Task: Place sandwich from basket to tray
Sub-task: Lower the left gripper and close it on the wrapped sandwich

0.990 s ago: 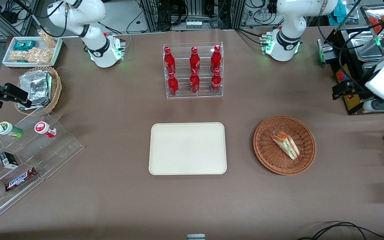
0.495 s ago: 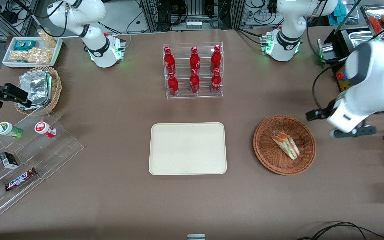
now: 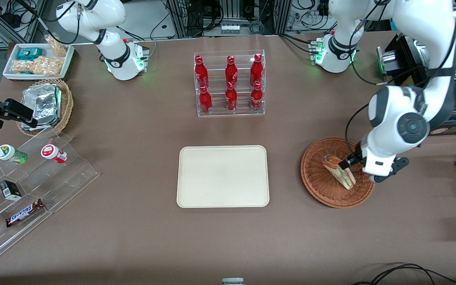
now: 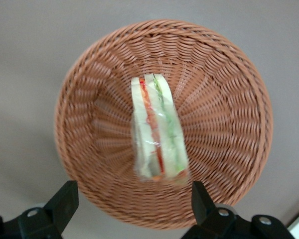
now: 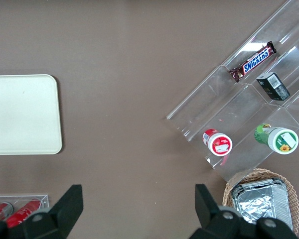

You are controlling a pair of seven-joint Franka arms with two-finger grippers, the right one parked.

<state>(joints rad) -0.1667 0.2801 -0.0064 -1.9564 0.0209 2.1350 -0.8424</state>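
Front view: the jaws [image 3: 364, 174] hover over the basket [image 3: 319, 186], above the sandwich [image 3: 339, 171]; the tray [image 3: 223, 176] sits nearby. Wrist view: jaws spread wide, empty, still well above the sandwich [image 4: 158, 135]. Squeezing the soft wrap could crush or slip it.

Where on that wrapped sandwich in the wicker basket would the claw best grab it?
Probably across the two flat bread faces, near the middle of the sandwich, coming straight down from above. It lies in the basket with its filling edge up, so the broad sides face outward. The gripper hangs open above the basket, fingers wide enough to straddle the wedge.
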